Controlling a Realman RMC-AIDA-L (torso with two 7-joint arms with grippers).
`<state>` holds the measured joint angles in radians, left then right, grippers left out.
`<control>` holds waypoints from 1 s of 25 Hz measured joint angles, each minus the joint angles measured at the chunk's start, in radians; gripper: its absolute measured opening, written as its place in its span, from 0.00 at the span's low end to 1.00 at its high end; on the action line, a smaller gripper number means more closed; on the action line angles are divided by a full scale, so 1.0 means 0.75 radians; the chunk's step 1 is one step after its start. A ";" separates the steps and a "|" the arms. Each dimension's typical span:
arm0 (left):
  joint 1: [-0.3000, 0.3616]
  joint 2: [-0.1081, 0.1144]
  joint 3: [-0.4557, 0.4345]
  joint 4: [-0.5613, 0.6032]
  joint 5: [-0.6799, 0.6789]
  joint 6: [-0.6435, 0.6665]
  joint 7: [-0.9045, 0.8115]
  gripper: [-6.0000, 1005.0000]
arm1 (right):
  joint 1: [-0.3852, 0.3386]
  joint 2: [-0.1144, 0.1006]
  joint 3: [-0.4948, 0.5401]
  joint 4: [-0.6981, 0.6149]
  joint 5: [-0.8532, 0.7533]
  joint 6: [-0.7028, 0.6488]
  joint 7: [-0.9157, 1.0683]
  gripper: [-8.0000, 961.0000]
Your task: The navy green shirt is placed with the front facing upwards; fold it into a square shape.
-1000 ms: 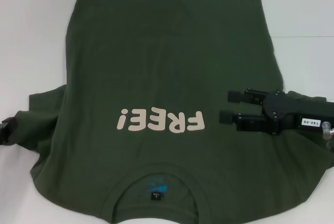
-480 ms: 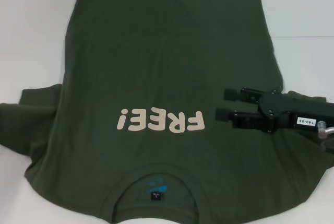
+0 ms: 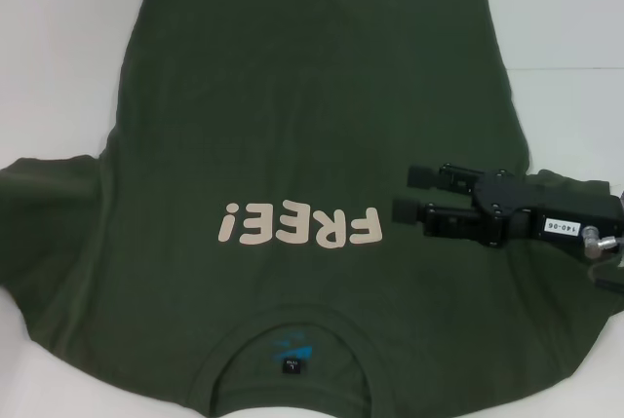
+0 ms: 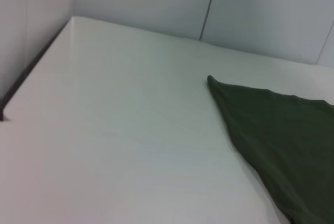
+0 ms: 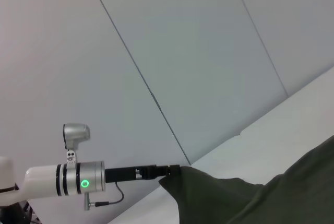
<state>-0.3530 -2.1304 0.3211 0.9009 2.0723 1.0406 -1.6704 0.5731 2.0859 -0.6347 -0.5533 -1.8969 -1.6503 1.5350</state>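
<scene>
The navy green shirt (image 3: 292, 145) lies front up on the white counter (image 3: 58, 57), spread nearly flat and filling most of the head view. Its long axis runs away from the robot: collar at the near edge, hem at the far edge. The cream "FREE!" lettering (image 3: 298, 225) reads upside down from the head camera. A small blue logo (image 3: 292, 347) and a black tag (image 3: 291, 365) sit inside the collar.

Right claw (image 3: 416, 192): over the shirt's chest on the robot's right, just beside the lettering, fingers pointing toward the robot's left. The two fingers stand apart with a clear gap and nothing between them. Whether they touch the cloth cannot be told from this angle.

Left claw (image 5: 169, 172): out of the head view; seen only far off in the right wrist view, at a raised corner of shirt fabric. It appears to hold that corner, but the fingers are too small to judge.

The left wrist view shows bare counter and one pointed edge of the shirt lying on it.
</scene>
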 joint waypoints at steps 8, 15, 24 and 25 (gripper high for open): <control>-0.038 0.013 0.010 0.015 0.000 -0.017 0.000 0.01 | 0.005 0.000 -0.002 0.017 0.000 0.009 0.006 0.92; -0.028 -0.002 0.024 0.083 -0.006 0.184 -0.084 0.01 | 0.005 0.000 -0.003 0.030 -0.004 0.010 0.000 0.92; -0.080 -0.025 0.037 0.105 -0.042 0.555 -0.261 0.01 | 0.005 0.000 -0.013 0.030 -0.009 0.019 -0.006 0.92; -0.094 -0.034 0.043 0.089 -0.047 0.564 -0.263 0.01 | 0.005 0.000 -0.015 0.030 -0.009 0.023 -0.007 0.92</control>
<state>-0.4237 -2.1557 0.3535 0.9674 2.0374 1.4639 -1.8674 0.5768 2.0858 -0.6461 -0.5307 -1.9040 -1.6333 1.5300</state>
